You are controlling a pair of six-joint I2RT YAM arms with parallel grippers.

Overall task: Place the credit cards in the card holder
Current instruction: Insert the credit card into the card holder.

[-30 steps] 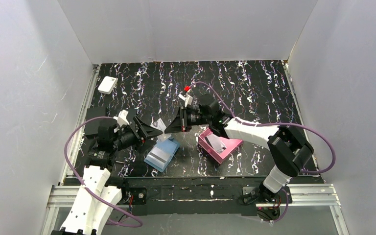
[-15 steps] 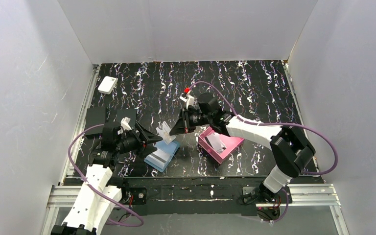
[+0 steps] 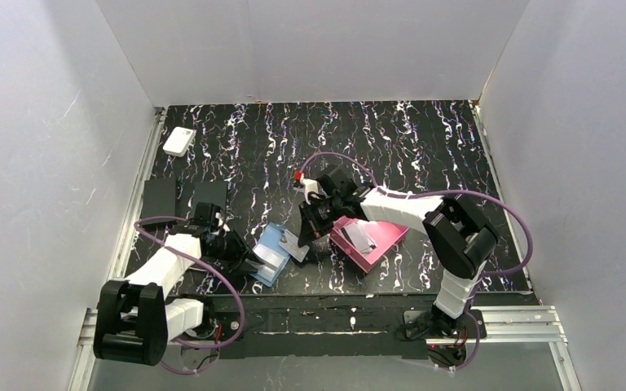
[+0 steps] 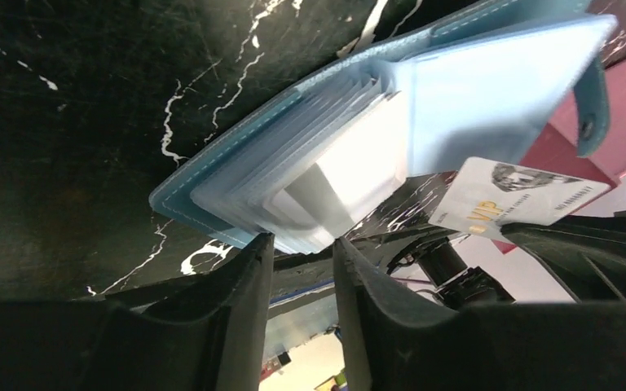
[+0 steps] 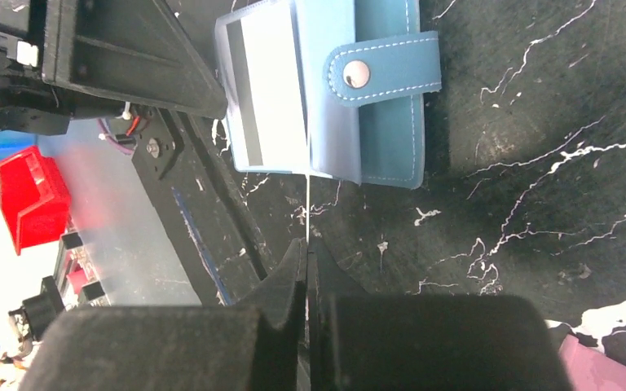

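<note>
While edge-on at card holder, credit card in right end effector

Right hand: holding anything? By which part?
A credit card, pinched at one edge by the right hand, its free edge toward the card holder.

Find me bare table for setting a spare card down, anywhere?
Far strip of table right of the white box is bare; so is the stretch right of the pink tray. Crowded near centre: wallet, left gripper, right gripper.
</note>
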